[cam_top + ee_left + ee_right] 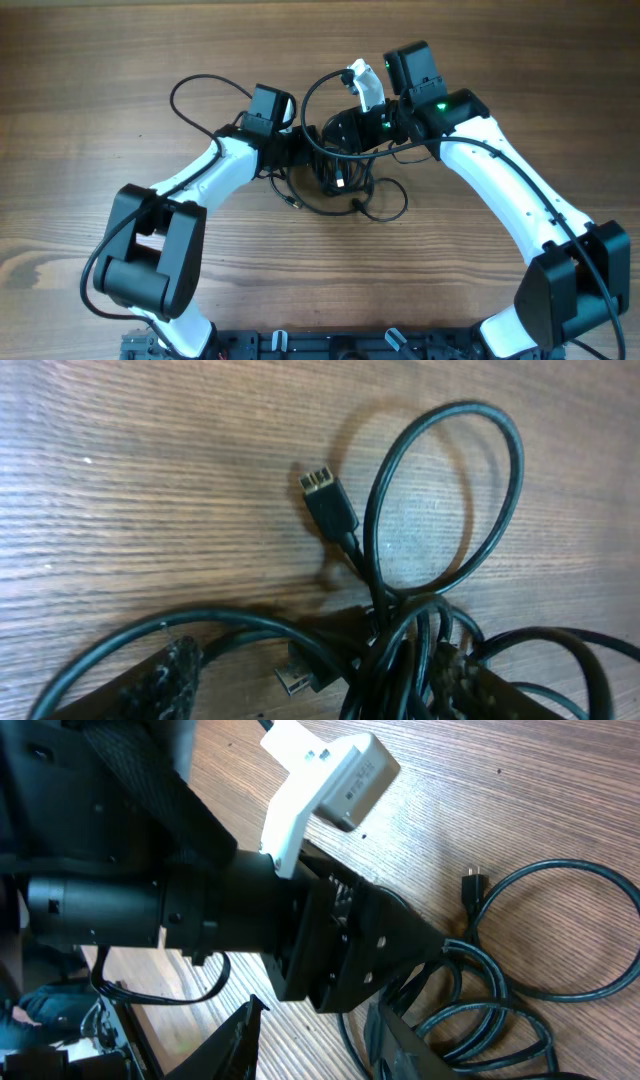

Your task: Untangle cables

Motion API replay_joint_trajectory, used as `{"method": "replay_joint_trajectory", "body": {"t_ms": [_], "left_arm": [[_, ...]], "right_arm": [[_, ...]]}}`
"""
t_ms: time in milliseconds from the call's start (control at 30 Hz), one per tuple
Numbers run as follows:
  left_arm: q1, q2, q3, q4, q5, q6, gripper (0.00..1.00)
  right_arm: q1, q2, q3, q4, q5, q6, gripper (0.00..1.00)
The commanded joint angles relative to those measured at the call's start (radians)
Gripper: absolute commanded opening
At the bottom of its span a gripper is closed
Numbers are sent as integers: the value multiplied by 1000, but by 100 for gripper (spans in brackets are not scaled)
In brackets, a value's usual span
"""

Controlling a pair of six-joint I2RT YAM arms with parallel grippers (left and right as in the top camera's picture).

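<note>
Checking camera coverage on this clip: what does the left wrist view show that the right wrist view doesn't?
Only the left wrist view: a plug's metal contacts close up, and a second plug by the bundle. Only the right wrist view: the other arm's black wrist with a white camera mount. Both: the black cables on the wooden table, a loop with a plug beside it, likely the same one, and each camera's own open claw: left claw, right claw.
</note>
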Motion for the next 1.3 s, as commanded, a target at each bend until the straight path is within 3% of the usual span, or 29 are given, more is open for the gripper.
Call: {"method": "replay_joint_trajectory", "body": {"t_ms": [0,200,300,400,667,733,867,967,1133,1267], "left_arm": [[-36,16,14,-4,23,88,71],[-50,74,13,-24,42,128,69],[-49,74,13,-15,50,123,59],[-26,73,15,23,71,11,44],[175,-8,18,41,428,-208,36],[191,-28,18,41,460,-255,32],[138,-26,17,28,397,-56,39],[80,-16,14,-67,96,-29,45],[84,0,14,-53,74,-30,44],[58,15,13,-45,85,-33,36]], "right_arm": [[8,-2,19,-5,17,-14,36],[8,-2,19,-11,17,-14,36],[8,-2,19,-11,17,-14,36],[8,-2,19,-11,16,-14,36],[23,-2,19,-12,-89,-82,41],[52,-2,19,-5,-77,-82,41],[62,-2,19,19,-66,-79,41],[62,-2,19,11,-66,-81,41],[62,-2,19,10,-55,-80,41],[62,-2,19,11,-55,-80,41]]}}
